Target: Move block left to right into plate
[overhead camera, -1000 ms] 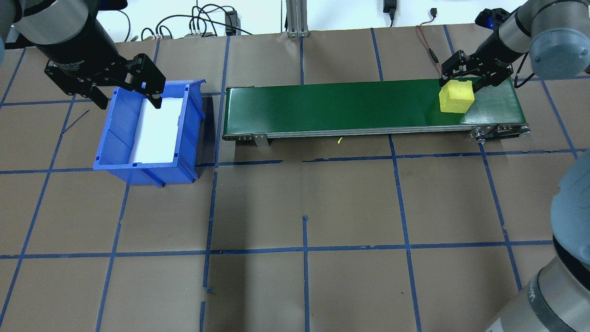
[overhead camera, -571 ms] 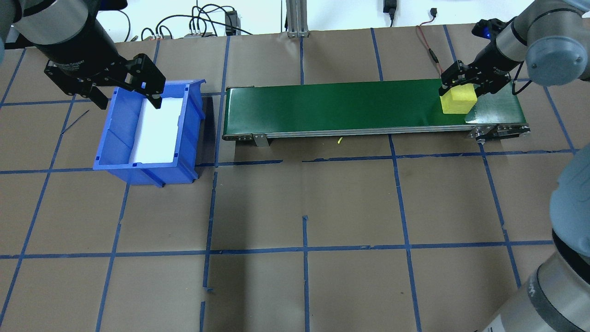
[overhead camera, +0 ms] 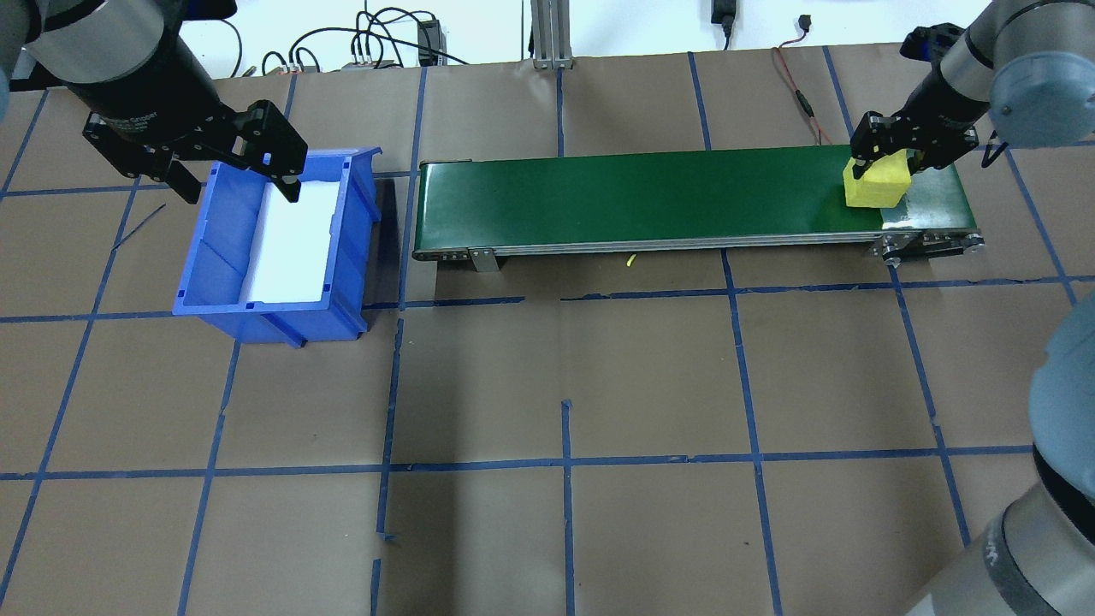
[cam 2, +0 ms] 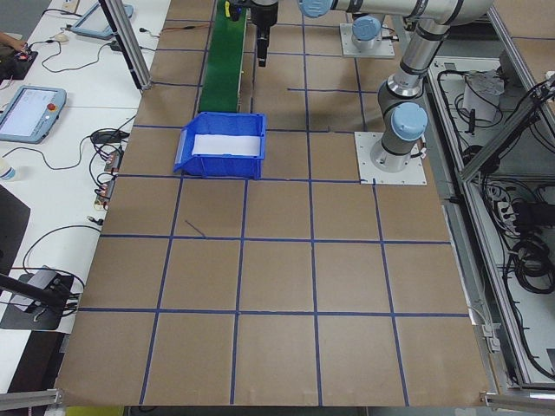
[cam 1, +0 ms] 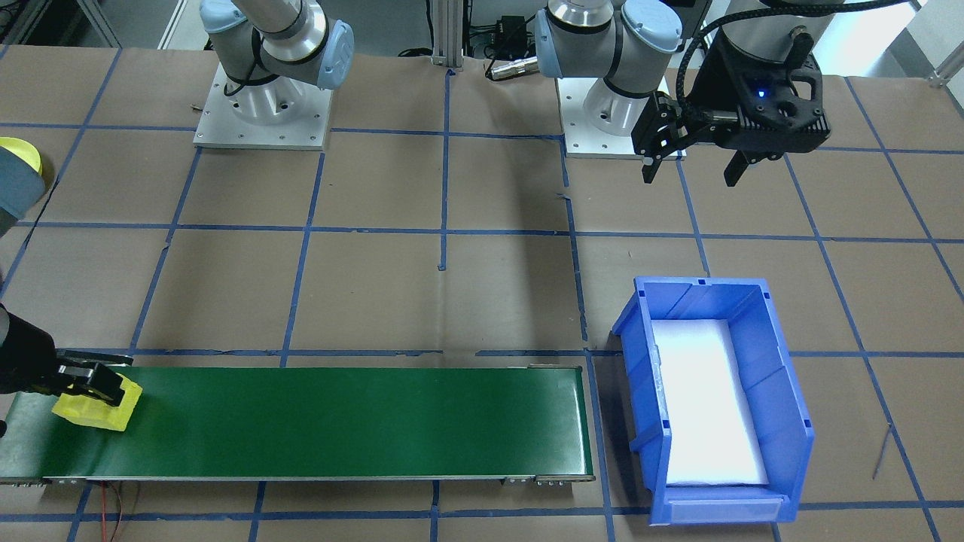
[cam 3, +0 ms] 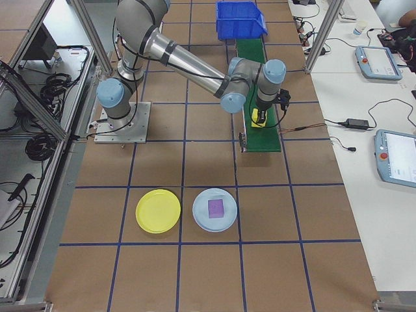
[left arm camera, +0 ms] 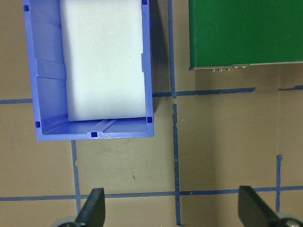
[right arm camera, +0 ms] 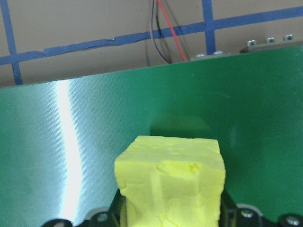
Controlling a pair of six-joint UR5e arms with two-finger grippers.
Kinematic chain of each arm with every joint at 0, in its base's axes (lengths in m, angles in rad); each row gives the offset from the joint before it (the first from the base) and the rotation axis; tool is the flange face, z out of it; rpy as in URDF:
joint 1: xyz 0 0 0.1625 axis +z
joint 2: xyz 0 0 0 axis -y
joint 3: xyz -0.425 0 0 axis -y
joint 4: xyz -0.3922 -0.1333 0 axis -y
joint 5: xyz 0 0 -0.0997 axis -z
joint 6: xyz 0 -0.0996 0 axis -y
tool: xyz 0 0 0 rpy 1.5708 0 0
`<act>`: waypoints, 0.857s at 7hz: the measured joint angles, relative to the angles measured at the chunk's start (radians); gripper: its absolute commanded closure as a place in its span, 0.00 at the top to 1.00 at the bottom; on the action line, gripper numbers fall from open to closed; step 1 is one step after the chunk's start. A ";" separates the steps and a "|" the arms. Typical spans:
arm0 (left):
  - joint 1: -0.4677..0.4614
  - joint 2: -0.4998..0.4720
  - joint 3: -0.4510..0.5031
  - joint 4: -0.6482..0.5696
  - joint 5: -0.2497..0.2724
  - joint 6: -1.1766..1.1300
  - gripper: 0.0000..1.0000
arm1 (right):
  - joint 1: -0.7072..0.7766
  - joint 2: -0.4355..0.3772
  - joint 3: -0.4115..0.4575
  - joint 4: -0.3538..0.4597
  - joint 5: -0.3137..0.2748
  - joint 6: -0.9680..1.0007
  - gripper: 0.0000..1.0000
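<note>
Presently we recorded the right hand (overhead camera: 890,156) clamped on the yellow block (overhead camera: 874,185) at the conveyor's (overhead camera: 642,197) 3 o'clock end; the left hand (overhead camera: 235,184) hung spread wide over the blue bin (overhead camera: 351,291).

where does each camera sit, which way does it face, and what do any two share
Front-facing: across the table, facing both bases; open left gripper.
Overhead: behind the robot; right gripper shut on yellow foam block.
Exterior left: table end, blue plastic bin nearest.
Exterior right: opposite end, round yellow plastic plate nearest.
Left wrist: looks down on the bin.
Right wrist: close on the block.
Overhead and front-facing share the green conveyor belt.
</note>
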 measured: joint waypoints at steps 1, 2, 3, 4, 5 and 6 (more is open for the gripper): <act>0.000 0.000 0.000 0.000 0.000 0.000 1.00 | -0.013 -0.026 0.001 0.019 -0.061 -0.016 0.46; 0.000 0.000 0.000 0.000 0.000 0.000 1.00 | -0.053 -0.054 0.004 0.055 -0.111 -0.071 0.46; 0.000 0.000 0.000 0.000 0.000 0.000 1.00 | -0.123 -0.076 0.010 0.096 -0.134 -0.162 0.44; 0.000 0.000 0.000 0.000 0.000 0.000 1.00 | -0.223 -0.090 0.020 0.150 -0.143 -0.281 0.44; 0.000 0.000 0.001 0.000 0.000 0.000 1.00 | -0.334 -0.102 0.041 0.195 -0.150 -0.425 0.44; 0.000 0.000 0.001 0.000 0.000 0.000 1.00 | -0.451 -0.118 0.071 0.216 -0.165 -0.592 0.44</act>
